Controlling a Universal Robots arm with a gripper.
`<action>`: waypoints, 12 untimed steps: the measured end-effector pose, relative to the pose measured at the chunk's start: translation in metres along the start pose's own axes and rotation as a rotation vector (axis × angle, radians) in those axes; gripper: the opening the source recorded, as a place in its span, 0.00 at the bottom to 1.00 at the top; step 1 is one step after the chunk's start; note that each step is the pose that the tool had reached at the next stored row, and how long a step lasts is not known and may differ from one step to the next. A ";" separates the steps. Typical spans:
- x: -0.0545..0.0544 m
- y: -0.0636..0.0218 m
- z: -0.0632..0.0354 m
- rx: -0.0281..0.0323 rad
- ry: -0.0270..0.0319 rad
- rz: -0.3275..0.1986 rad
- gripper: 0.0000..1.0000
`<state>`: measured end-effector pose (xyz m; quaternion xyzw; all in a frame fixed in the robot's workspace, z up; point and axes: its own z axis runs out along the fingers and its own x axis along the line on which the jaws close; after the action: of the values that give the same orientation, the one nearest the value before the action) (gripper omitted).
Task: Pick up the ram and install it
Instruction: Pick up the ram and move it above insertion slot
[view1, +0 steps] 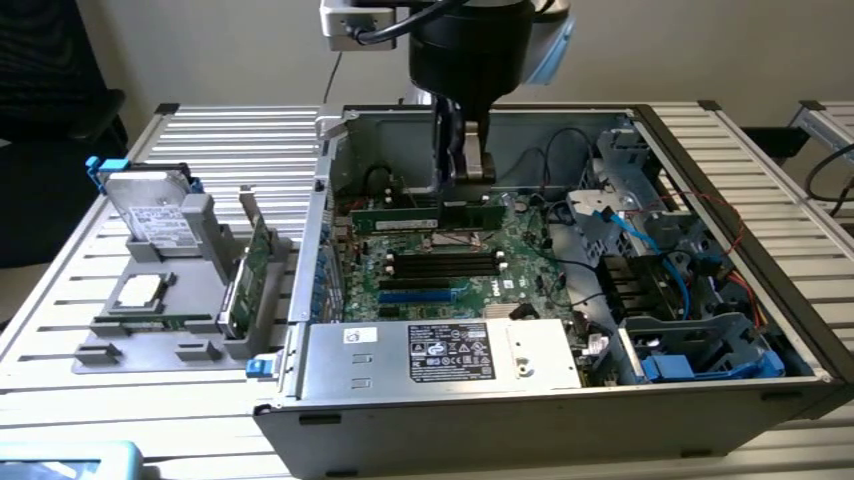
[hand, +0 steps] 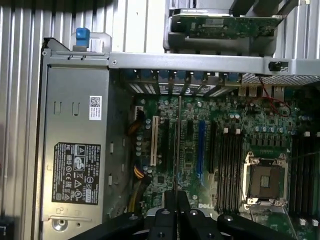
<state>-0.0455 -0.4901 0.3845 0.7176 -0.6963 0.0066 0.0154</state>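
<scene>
Tool pinches the ram inside the computer case. In the exterior view the ram's long axis runs 9-to-3, parallel to the black slots near its 6 o'clock. It looks not yet seated.

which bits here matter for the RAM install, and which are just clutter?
Job: long green circuit-board ram stick, clamped in the tool; black motherboard memory slots.
Lying about: silver hard drive; tall green expansion card; square silver processor; grey plastic parts tray.
</scene>
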 end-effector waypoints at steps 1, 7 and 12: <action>-0.004 -0.0017 0.0009 0.0000 -0.0001 0.000 0.13; -0.023 -0.0132 0.0050 0.0007 -0.0002 0.000 0.13; -0.041 -0.0203 0.0067 0.0007 0.0005 0.000 0.13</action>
<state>-0.0265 -0.4485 0.3763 0.7176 -0.6963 0.0070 0.0153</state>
